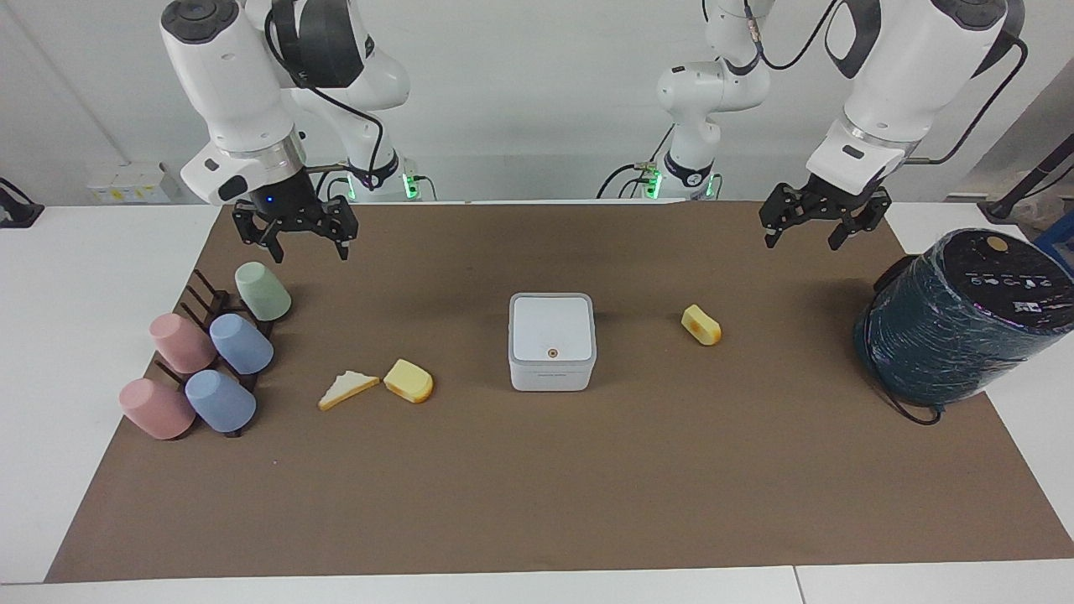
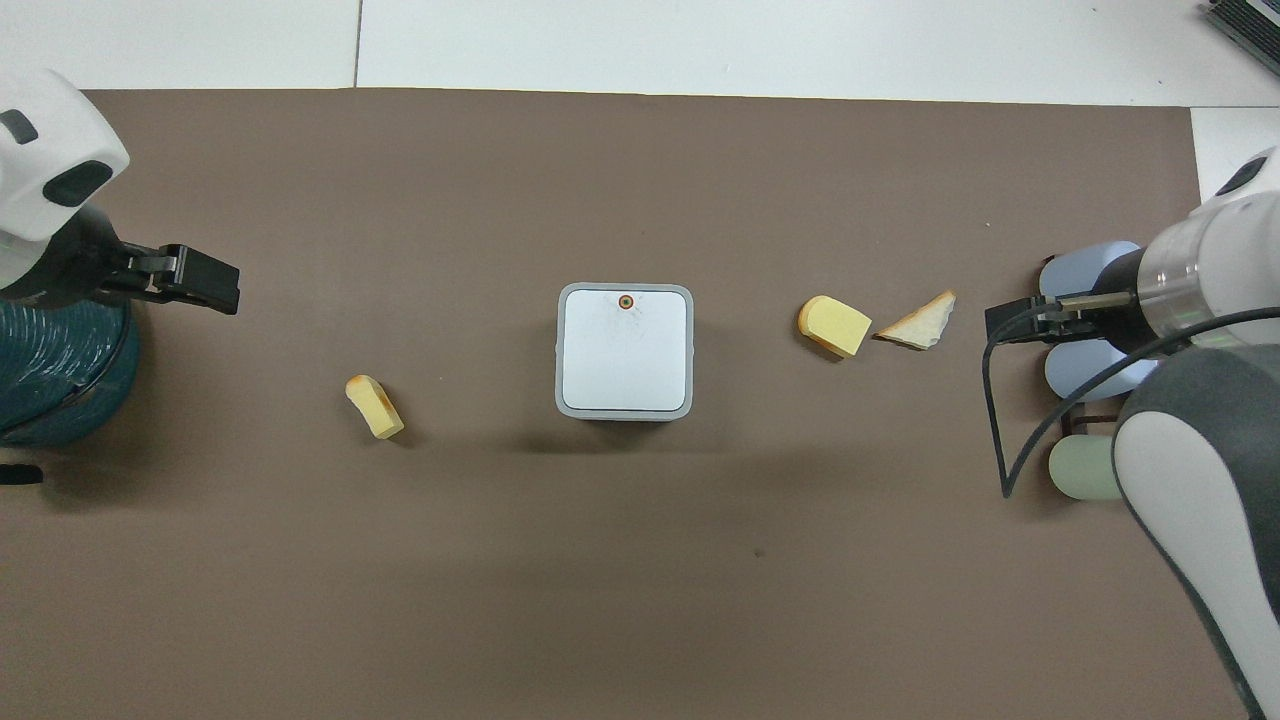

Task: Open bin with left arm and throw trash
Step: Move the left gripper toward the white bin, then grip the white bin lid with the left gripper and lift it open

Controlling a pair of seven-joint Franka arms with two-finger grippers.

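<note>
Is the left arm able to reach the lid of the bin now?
Probably yes. The left gripper hangs open above the mat, and only one cheese piece lies between it and the closed bin.

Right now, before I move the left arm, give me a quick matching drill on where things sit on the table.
Things:
1. small white square plastic bin
2. pale triangular bread slice
3. lone yellow cheese wedge
4. big dark-green wrapped cylinder

Places or states:
A. at the left arm's end
B. lid shut, mid-table
C. touching another cheese wedge
D. between bin and cylinder

Pairs: 1-B, 2-C, 3-D, 4-A
</note>
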